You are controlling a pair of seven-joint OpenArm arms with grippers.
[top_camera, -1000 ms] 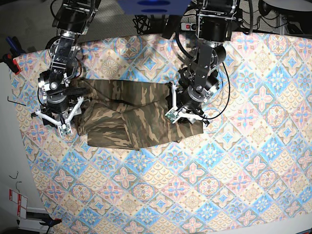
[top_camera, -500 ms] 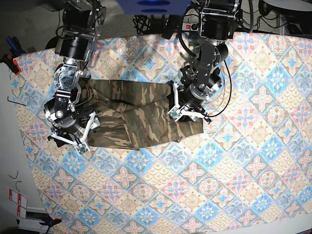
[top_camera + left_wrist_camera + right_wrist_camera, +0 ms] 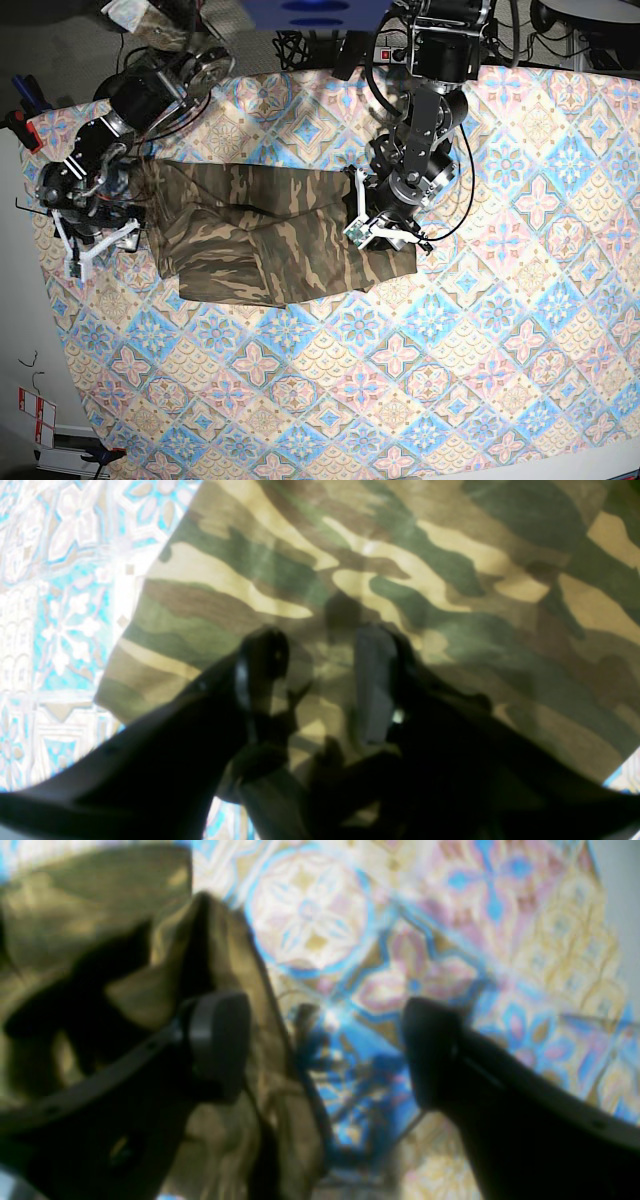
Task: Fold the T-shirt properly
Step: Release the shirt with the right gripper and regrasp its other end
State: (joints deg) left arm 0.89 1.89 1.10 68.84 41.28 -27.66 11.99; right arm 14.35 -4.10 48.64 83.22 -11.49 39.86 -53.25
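Beside the T-shirt, the right arm's fingers spread wide.

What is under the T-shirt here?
The T-shirt lies on the tablecloth, which shows all around it. Whatever sits between its folded layers or beneath the cloth is covered.

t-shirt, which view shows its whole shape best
The base view: the whole T-shirt lies partly folded on the tablecloth, most of its edge visible. The left wrist view shows only a close patch under the left gripper. The right wrist view shows a blurred, bunched edge beside the open right gripper.
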